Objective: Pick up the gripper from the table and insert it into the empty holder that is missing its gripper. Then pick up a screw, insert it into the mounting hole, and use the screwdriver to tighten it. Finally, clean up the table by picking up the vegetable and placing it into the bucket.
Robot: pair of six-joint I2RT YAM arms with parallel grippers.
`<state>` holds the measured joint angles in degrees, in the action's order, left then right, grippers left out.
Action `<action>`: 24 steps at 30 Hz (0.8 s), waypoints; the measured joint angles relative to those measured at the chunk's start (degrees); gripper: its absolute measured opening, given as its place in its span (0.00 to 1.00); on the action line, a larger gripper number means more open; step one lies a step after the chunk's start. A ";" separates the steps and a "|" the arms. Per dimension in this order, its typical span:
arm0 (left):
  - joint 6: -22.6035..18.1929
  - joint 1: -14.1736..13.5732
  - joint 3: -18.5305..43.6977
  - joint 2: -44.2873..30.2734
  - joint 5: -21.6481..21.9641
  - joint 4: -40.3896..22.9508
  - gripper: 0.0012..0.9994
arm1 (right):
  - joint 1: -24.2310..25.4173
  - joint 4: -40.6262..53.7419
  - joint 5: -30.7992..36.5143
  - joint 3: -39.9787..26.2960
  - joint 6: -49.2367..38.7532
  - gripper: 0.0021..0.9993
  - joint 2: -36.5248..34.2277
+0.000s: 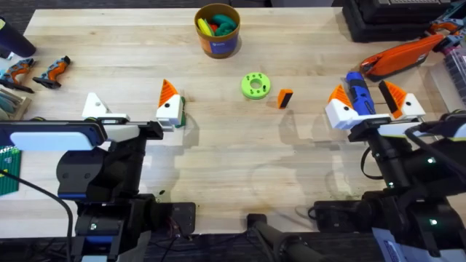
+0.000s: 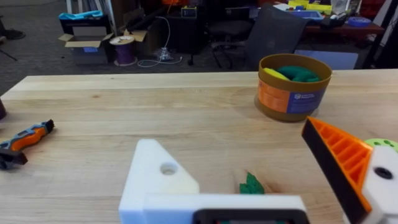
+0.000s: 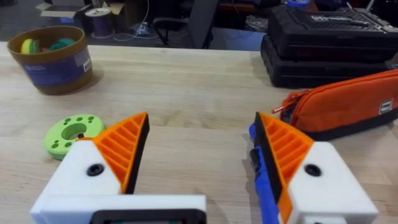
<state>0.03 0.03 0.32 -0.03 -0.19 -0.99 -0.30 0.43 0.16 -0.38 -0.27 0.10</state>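
**Fetching the missing finger**

Since my left pincer point(image 1: 133, 110) has one bare white holder point(image 1: 95, 106) and one orange-tipped mount, it needs the loose gripper point(image 1: 285, 97) first. That piece stands on the desk point(image 1: 109, 58) just beside the lime-green disc point(image 1: 255, 85), between my two arms. My right pincer point(image 1: 368, 103) is spread wide, with the blue screwdriver point(image 1: 356, 91) lying on the desk below its fingers, not clamped. My left pincer is spread too, pinching nothing. I judge the right arm should draw clear of the screwdriver, cross to the gripper and close on its flat sides so the ribbed face stays readable for seating. The vegetable point(image 2: 251, 184) lies by my left orange tip; the bucket point(image 1: 217, 30) waits at the far edge.
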 joint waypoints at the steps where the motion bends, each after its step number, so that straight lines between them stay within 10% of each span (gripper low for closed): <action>1: 0.00 0.00 0.00 0.00 0.00 0.00 0.99 | 0.00 0.00 0.00 0.00 0.00 0.98 0.00; 15: 0.06 -0.13 0.84 -0.02 -0.48 0.73 0.99 | 0.00 0.84 0.00 -0.62 -0.02 0.98 0.00; 24: 0.92 -0.17 20.08 -2.13 0.77 -15.68 0.99 | 0.00 12.05 -1.09 -18.42 0.02 0.98 -3.13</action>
<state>0.95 -0.14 20.39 -2.16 0.58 -16.68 -0.30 12.48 -0.93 -18.80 -0.25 -3.03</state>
